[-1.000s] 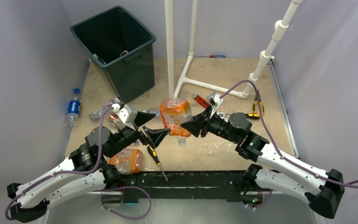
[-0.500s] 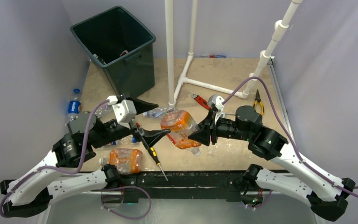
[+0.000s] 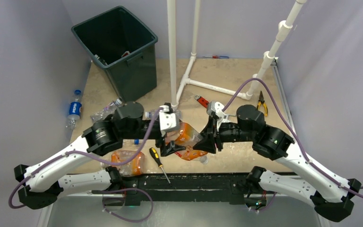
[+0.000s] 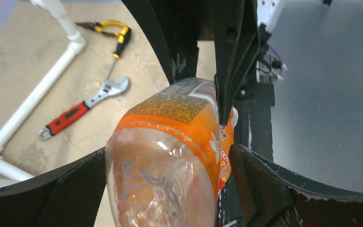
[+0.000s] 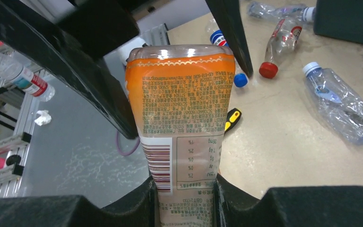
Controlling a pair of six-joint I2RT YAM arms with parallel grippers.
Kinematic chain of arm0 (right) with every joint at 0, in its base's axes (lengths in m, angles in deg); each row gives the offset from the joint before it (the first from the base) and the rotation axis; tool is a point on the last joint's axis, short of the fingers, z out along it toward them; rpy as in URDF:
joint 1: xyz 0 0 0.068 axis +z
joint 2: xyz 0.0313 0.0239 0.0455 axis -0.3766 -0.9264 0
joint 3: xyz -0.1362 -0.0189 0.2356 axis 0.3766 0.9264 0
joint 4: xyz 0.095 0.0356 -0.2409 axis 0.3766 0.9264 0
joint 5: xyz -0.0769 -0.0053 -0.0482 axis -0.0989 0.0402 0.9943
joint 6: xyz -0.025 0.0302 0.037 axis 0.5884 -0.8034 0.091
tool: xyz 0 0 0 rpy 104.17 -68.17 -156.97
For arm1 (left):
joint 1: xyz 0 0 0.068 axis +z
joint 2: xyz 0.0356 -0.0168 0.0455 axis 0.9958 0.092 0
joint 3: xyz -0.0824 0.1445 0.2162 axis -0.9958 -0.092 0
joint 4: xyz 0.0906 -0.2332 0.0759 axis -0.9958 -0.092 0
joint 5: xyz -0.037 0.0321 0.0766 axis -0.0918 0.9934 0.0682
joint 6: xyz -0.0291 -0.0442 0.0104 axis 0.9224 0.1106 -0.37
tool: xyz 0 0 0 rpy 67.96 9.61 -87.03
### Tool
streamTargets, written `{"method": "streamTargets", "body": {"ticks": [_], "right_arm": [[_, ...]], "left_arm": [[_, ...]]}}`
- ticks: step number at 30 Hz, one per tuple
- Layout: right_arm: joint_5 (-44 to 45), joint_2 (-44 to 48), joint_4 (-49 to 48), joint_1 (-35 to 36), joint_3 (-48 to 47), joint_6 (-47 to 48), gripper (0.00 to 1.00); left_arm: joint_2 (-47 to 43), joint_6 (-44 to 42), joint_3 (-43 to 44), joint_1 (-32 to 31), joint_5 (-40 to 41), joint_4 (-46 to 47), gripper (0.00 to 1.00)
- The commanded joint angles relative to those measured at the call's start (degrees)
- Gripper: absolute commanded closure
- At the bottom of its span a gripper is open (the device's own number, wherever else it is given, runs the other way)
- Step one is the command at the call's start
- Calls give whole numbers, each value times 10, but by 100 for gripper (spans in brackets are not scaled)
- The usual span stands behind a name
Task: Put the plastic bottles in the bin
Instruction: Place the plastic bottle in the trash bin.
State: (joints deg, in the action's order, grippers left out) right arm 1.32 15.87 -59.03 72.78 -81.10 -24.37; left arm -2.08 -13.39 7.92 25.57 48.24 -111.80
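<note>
Seeing the bin (image 3: 137, 75) at far left, I judge this a handover toward it. My left tool (image 4: 168, 156) gapes wide round the bottle (image 3: 189, 136) at its base, gripping nothing yet. The bottle hangs mid-scene above the counter (image 3: 231, 71), clamped at its label by my right tool (image 5: 184, 198).

the bottle (image 4: 156, 189) is clear, glossy, crumpled plastic under a shiny orange printed label (image 5: 184, 99). the left claw (image 4: 168, 156) and right claw (image 5: 184, 189) are matt black plastic, scuffed at the edges. the tabletop (image 4: 28, 56) looks matt, mottled beige. the wrench (image 4: 82, 106) head is bare metal.
</note>
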Motion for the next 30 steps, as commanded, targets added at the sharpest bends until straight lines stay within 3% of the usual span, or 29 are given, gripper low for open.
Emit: {"method": "streamTargets", "body": {"ticks": [1, 9, 13, 18, 19, 20, 22, 24, 25, 30], "right_arm": [[-30, -1, -2, 9, -30, 23, 100], [-51, 7, -14, 16, -34, 41, 100], [-71, 14, -31, 16, -35, 44, 100], [-63, 18, -49, 16, -34, 37, 100], [-51, 18, -51, 16, -35, 31, 91], [-40, 19, -54, 17, -36, 27, 69], [-22, 26, -71, 17, -34, 11, 39], [14, 47, -110, 16, -23, -15, 7], [37, 61, -132, 17, -15, -30, 2], [176, 149, -252, 16, 55, -121, 1]], "left_arm": [[17, -49, 20, 1, -59, -19, 6], [27, -71, 2, 1, -82, -10, 12], [35, -71, 12, 1, -139, -17, 48], [47, -57, 17, 1, -173, -13, 81], [45, -52, 15, 1, -175, -9, 86], [44, -46, 13, 1, -177, -1, 90], [36, -31, 6, 1, -175, 21, 98], [21, -15, -4, 1, -161, 50, 100], [11, -4, -10, 1, -146, 69, 100], [-75, 86, -99, 1, -43, 229, 100]]}}
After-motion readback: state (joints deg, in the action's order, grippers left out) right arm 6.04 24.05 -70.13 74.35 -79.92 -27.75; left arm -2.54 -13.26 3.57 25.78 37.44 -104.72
